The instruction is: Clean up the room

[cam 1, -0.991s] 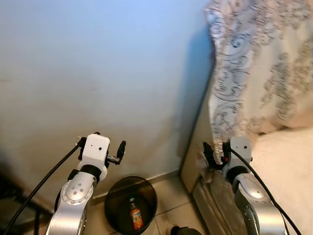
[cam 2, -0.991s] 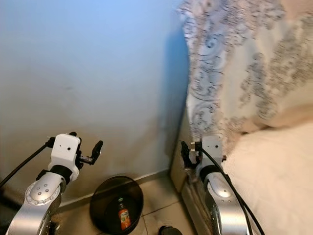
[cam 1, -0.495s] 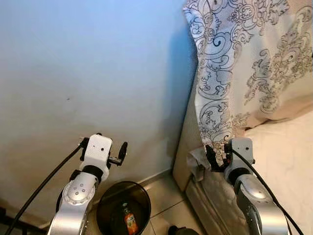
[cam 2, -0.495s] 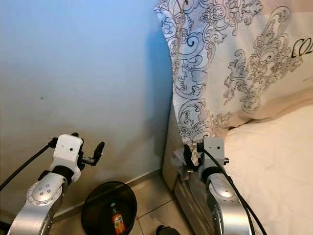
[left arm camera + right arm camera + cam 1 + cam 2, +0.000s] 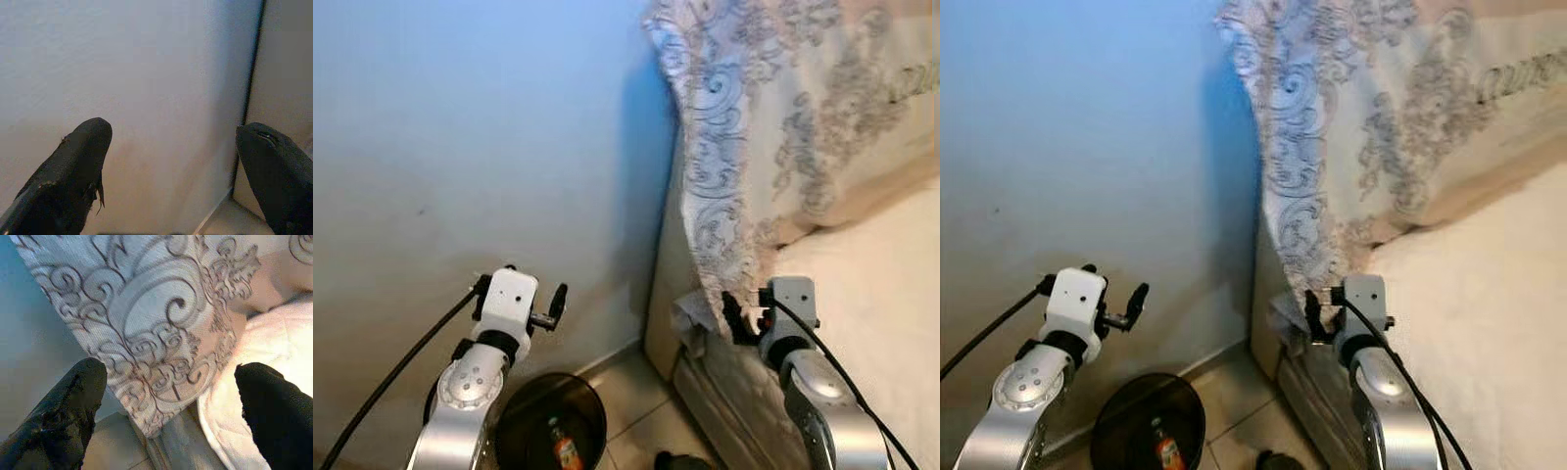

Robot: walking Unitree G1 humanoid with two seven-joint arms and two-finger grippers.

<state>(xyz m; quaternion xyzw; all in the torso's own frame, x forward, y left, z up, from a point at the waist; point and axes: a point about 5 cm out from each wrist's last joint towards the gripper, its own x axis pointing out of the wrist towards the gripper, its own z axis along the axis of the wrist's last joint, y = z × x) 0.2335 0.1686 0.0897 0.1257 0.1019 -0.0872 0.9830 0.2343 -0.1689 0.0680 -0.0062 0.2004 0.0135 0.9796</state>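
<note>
A dark round bin [image 5: 530, 403] stands on the tiled floor against the wall, with an orange-labelled bottle [image 5: 565, 453] lying inside it. My left gripper [image 5: 517, 292] is raised above the bin, facing the blue-grey wall, open and holding nothing; in the left wrist view its fingers [image 5: 80, 161] stand wide apart. My right gripper [image 5: 747, 311] is held up at the corner of the bed, also open and empty, and points at a patterned bed cover. A pale crumpled scrap [image 5: 690, 318] sits at the bed's corner just left of it.
A bed with a cream mattress [image 5: 871, 255] fills the right side, the large patterned cover draped over it. The wall [image 5: 480, 147] is close ahead. A small dark object [image 5: 674, 460] lies on the floor by the bed base.
The whole picture has shifted: the bed and cover now take more of the frame, and the bin sits lower and further left. Both arms keep their pose, grippers still open.
</note>
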